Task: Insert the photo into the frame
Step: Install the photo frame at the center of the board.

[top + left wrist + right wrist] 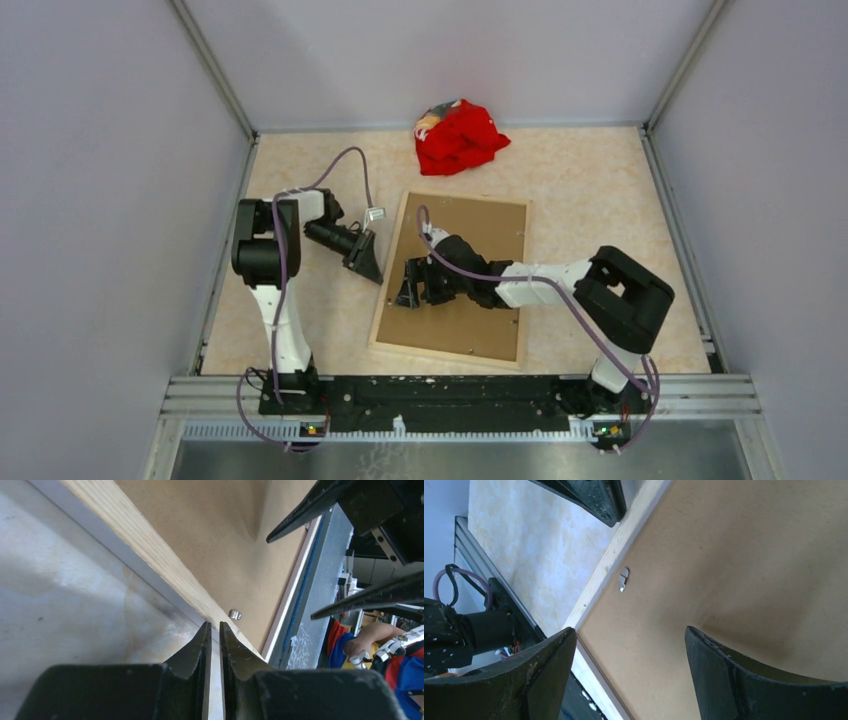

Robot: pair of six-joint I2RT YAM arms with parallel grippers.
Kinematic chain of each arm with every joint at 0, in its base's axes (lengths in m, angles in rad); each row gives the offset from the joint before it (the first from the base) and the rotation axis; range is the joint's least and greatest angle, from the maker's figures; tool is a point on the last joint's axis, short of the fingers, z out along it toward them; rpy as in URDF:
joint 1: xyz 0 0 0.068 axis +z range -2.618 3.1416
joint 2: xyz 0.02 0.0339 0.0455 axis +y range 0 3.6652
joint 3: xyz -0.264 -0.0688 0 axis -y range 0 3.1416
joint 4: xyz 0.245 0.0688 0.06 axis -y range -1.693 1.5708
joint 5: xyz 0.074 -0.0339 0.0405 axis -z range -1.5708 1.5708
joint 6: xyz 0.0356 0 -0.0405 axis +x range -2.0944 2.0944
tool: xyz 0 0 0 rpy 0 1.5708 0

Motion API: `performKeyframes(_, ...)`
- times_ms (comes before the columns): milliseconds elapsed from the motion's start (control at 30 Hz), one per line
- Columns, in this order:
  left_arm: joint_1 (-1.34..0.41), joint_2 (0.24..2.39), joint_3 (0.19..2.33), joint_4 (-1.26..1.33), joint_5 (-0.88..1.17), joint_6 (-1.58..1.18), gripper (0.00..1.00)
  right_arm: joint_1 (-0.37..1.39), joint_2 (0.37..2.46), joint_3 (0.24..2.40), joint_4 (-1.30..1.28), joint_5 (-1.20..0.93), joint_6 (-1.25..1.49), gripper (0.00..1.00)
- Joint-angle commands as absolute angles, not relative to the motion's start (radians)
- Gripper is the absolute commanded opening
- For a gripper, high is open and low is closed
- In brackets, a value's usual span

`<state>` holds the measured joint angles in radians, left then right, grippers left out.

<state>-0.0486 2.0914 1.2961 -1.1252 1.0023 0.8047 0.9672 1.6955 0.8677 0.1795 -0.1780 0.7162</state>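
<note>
At the frame's (pixel 377 325) 9 o'clock edge: left claw (pixel 370 268), the nearer one
Above: frame back-up mid-surface, long axis 12 to 6, backing board (pixel 480 225) in it, photo unseen, right claw (pixel 410 285) over the board; left wrist: tips nearly together, empty, frame edge at 12; right wrist: spread wide, clip (pixel 623 579) at 12

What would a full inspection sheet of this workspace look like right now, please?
Surface: pale marbled table.
Job's things: frame lies face down, brown backing board filling it, a metal tab by its left edge; photo not seen.
Clutter: red cloth bunched at the far edge.
Tools: left tool nearly closed, at the frame's left wood edge; right tool open over the backing board.
Cables: purple cable loops above the left arm; second cable runs along the right arm.
Surroundings: grey walls on three sides; metal rail at the near edge.
</note>
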Motion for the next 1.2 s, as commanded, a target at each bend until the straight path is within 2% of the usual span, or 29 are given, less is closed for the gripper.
performKeyframes(0,-0.061,2.125,1.307,-1.051,1.028,0.781,0.16,0.988,1.760,0.950,0.291,-0.195,0.710,0.80)
performKeyframes(233,-0.063,2.112,1.285,-1.020,1.010,0.753,0.10,1.004,1.839,1.018,0.285,-0.215,0.705,0.79)
performKeyframes(1167,-0.063,2.088,1.266,-0.991,0.981,0.724,0.09,1.050,1.939,1.072,0.287,-0.282,0.748,0.78)
